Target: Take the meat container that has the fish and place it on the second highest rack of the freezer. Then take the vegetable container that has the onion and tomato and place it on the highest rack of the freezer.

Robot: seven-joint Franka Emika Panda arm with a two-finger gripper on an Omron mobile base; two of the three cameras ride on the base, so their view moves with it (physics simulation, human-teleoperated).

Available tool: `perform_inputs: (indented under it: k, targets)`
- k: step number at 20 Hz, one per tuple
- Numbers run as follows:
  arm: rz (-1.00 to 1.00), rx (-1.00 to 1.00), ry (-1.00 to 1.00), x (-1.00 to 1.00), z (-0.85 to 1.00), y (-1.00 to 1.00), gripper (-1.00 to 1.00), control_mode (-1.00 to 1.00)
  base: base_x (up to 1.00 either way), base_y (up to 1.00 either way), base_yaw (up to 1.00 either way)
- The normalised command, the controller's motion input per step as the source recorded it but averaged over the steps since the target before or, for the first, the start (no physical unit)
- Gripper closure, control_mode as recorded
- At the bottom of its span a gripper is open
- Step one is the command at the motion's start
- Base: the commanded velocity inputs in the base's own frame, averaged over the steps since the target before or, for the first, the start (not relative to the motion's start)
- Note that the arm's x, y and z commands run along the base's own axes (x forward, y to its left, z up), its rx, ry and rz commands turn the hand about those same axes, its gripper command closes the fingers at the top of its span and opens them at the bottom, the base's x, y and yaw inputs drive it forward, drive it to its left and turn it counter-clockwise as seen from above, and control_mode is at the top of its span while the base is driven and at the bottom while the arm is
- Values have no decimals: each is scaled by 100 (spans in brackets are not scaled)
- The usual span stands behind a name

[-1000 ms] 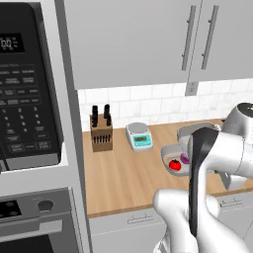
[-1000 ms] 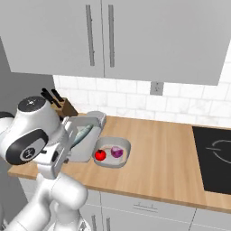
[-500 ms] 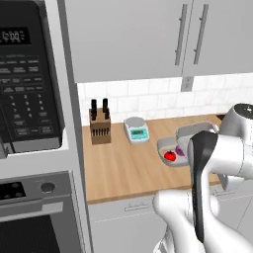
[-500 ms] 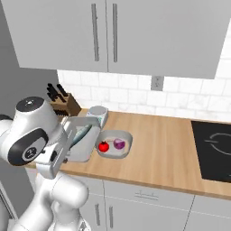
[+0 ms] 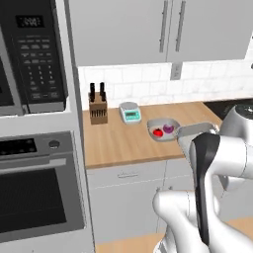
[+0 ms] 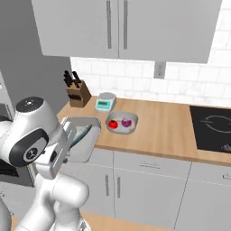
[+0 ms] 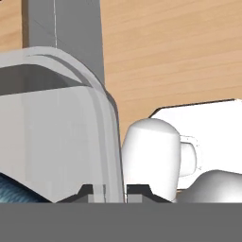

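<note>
Meat container [image 7: 56,137] rim sits apparently pinched between the fingers [image 7: 87,193].

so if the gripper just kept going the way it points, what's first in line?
Past the fish container that the gripper is shut on, probably the wood floor and grey cabinet front beyond; depth is unclear.
</note>
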Motion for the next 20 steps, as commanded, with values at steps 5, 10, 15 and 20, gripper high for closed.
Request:
perform_inputs:
  k: [5,10,15,20]
  targets:
    - [0,0,0,0,0,0,100,100,-48,18,34]
    - [0,0,0,0,0,0,100,100,-30,16,41]
    - [0,0,0,0,0,0,100,100,-41,18,56]
    - [0,0,0,0,0,0,100,100,-9,57,78]
